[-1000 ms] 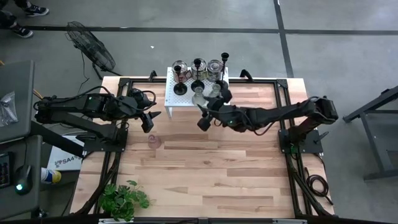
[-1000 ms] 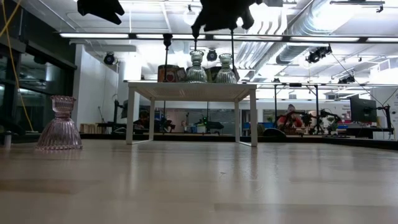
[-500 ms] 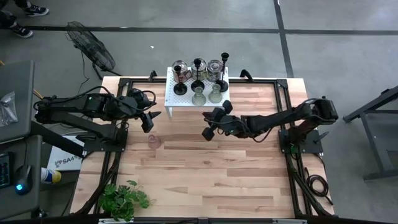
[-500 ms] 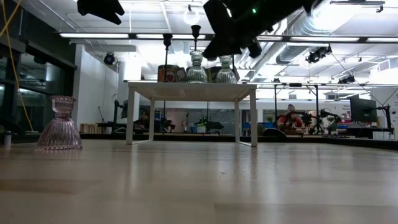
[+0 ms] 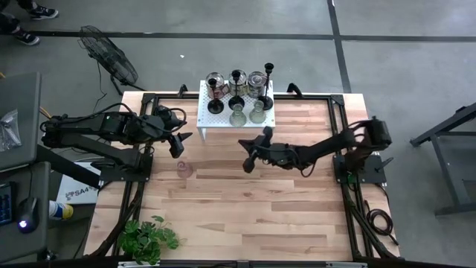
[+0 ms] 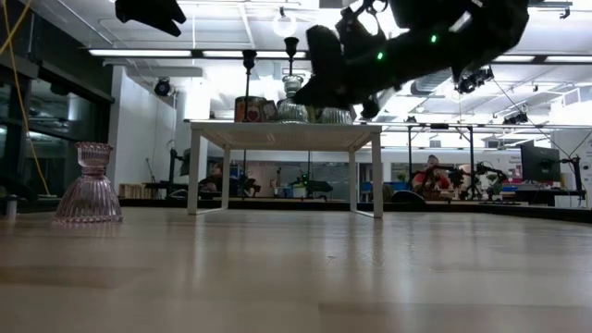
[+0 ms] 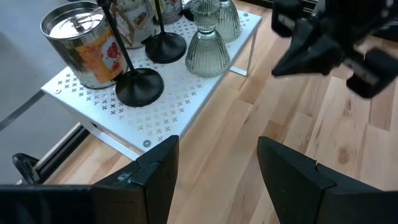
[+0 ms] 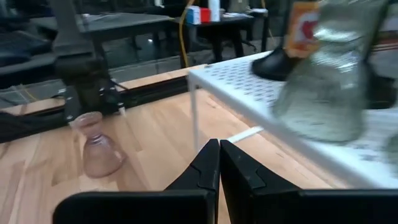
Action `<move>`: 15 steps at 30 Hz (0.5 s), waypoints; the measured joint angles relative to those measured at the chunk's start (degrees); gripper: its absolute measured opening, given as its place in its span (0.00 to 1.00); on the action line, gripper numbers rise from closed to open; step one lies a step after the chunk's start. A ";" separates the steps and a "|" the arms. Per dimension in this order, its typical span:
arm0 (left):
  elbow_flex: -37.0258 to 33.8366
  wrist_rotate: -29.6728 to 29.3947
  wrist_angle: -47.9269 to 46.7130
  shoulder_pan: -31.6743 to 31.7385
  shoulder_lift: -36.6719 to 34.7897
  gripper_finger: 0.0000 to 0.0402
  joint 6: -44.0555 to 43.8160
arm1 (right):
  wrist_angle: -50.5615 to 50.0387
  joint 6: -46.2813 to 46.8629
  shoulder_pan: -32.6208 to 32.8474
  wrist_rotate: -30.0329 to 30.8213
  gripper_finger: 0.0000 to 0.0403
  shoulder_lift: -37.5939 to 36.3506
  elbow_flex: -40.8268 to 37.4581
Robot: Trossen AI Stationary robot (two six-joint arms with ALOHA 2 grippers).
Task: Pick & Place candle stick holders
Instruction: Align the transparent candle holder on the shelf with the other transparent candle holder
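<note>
Several candle stick holders stand by their bases on a white perforated stand (image 5: 234, 104) at the table's far edge: slim black stemmed ones (image 7: 138, 86) and greenish glass ones (image 7: 207, 43) (image 8: 326, 81). A pink glass holder (image 5: 184, 170) (image 8: 99, 146) stands upright on the table, left of centre. My right gripper (image 5: 248, 162) (image 8: 219, 168) hangs shut and empty above the table, in front of the stand. My left gripper (image 5: 178, 145) (image 7: 214, 174) hovers open to the left of the stand, above and just beyond the pink holder.
Three tins (image 7: 81, 43) stand on the white stand among the holders. A leafy plant (image 5: 149, 238) sits at the table's near left corner. Bare wood stretches across the table's middle and near half (image 5: 260, 216).
My right gripper has drawn back from over the stand toward the table's near edge and come lower. Its fingers have shut with nothing between them. The greenish glass holders stay on the stand.
</note>
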 joint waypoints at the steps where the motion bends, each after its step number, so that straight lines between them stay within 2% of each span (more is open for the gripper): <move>1: 0.00 0.00 -0.02 0.00 0.00 0.53 -0.01 | 2.30 -0.77 0.27 0.00 0.01 1.56 0.00; 7: 0.00 0.02 -0.24 0.00 0.00 0.53 0.00 | 13.70 -2.93 0.93 5.36 0.01 8.93 0.02; 15: 0.00 -0.30 -0.18 0.00 0.02 0.53 -0.02 | 15.38 -3.97 -1.73 7.22 0.01 11.03 2.69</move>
